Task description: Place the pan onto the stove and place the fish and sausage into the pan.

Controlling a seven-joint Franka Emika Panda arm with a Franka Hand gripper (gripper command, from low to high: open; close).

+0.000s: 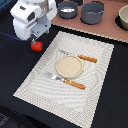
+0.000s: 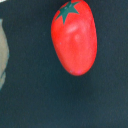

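White gripper [image 1: 34, 40] above glossy red oval lump with green star top [image 2: 74, 37]; fingers wide open.

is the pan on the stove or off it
On it: the pan sits on the stove, beside the pot.

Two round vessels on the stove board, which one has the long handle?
Neither shows a long handle here. The pan is the smaller, shallower one, toward the exterior view's left; the pot beside it is larger and deeper.
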